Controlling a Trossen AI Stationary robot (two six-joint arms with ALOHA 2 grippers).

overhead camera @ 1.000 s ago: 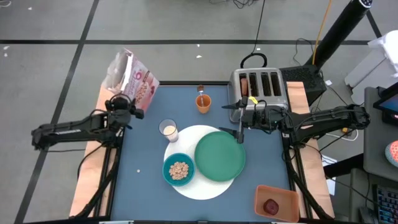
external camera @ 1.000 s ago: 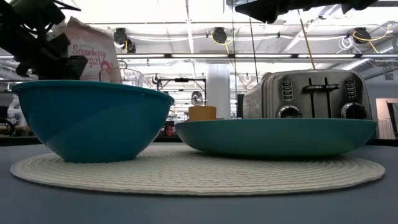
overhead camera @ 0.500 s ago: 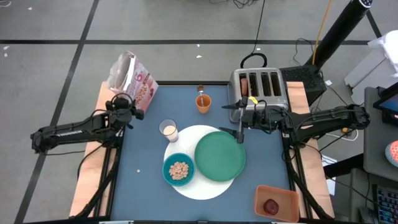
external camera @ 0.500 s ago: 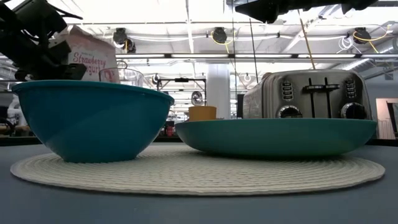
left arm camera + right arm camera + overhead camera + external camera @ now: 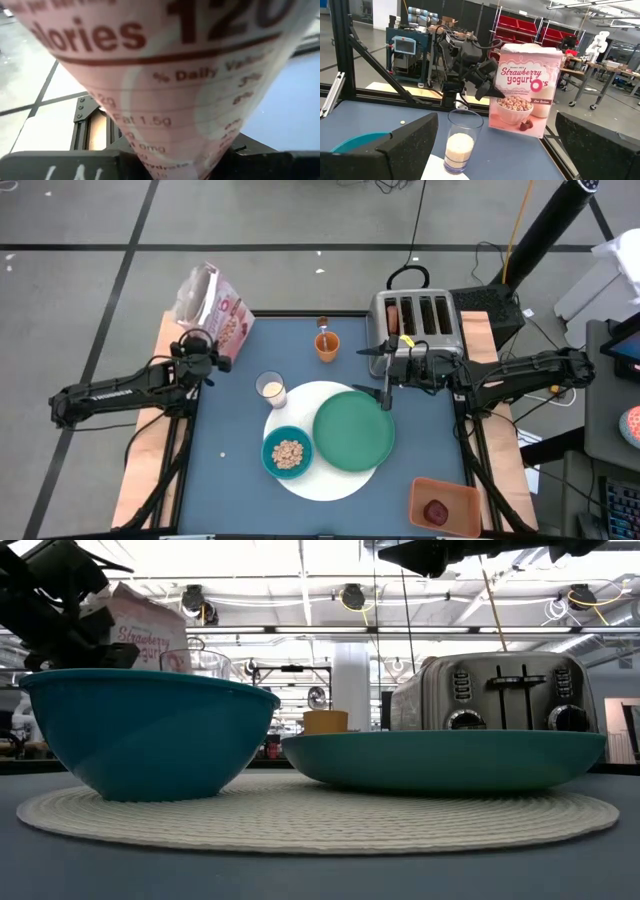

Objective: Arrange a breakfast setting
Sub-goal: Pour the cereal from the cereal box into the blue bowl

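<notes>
High view: left gripper (image 5: 207, 352) grips cereal box (image 5: 210, 308) at table edge (image 5: 205, 395).

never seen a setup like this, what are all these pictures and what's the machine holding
It's a robot with two dark arms at a blue table. One picture looks straight down, one sits at table height, and one camera rides on each wrist. The left gripper holds a pink cereal box at the table's far left corner. The right gripper hovers open by the toaster. On the white mat sit a green plate and a teal bowl of cereal, with a milk glass at its edge.
</notes>
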